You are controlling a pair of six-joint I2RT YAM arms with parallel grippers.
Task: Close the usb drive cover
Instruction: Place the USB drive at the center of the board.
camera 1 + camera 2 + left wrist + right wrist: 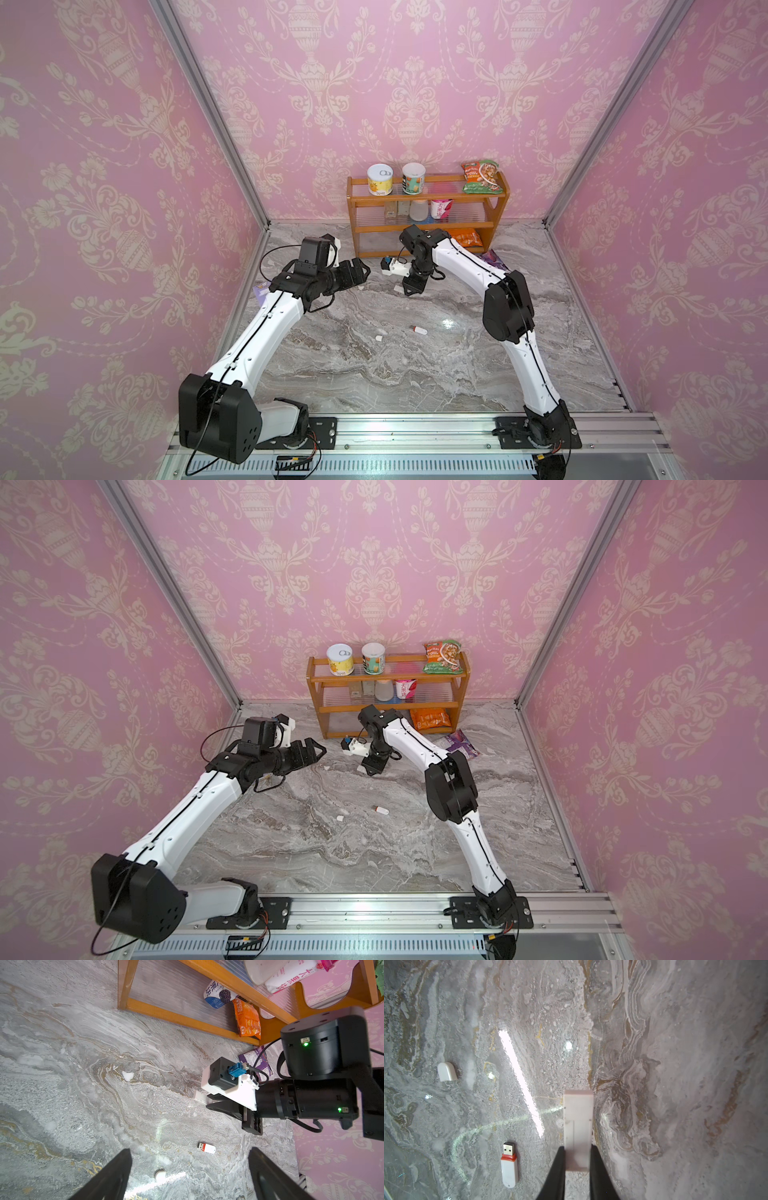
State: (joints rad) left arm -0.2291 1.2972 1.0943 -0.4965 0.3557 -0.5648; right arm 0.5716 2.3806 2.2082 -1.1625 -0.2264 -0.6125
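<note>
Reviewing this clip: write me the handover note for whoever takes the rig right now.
Grippers: left gripper is open and empty above the table; right gripper is shut on a white flat stick.
Things: the USB drive lies on the table with its connector bare. The white cap lies apart from it. Neither is touched.
Done: nothing on the drive.
Left: probably put the stick down, pick up drive and cap, then press the cap over the connector.

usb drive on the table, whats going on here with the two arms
The right gripper is shut on a white stick. The left gripper is open and holds nothing. The usb drive lies uncapped on the table, its cap lying apart from it.
</note>
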